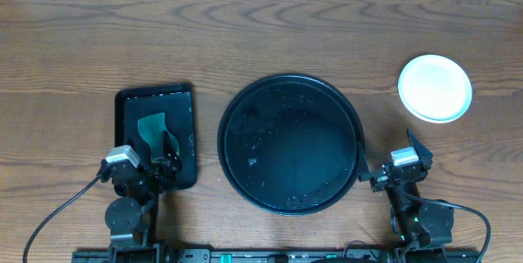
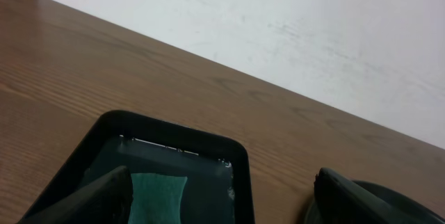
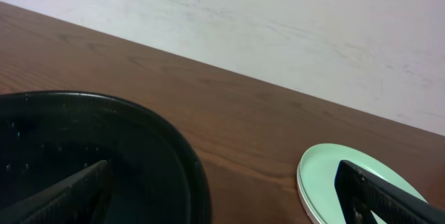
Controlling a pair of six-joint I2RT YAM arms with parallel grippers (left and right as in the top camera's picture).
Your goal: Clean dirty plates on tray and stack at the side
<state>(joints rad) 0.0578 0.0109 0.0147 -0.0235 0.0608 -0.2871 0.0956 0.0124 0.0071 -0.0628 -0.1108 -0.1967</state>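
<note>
The plates (image 1: 435,88) sit stacked on the table at the far right, pale mint and white; the stack also shows in the right wrist view (image 3: 332,179). The large round black tray (image 1: 289,143) lies mid-table with only water droplets on it; its rim shows in the right wrist view (image 3: 182,154). My left gripper (image 1: 167,158) is open and empty, well above the small rectangular tray near the sponge. My right gripper (image 1: 391,171) is open and empty, just right of the round tray's rim, nearer than the plates.
A small rectangular black tray (image 1: 156,135) left of the round tray holds a green sponge (image 1: 152,126), also seen in the left wrist view (image 2: 157,195). A white wall (image 2: 292,29) runs along the table's far edge.
</note>
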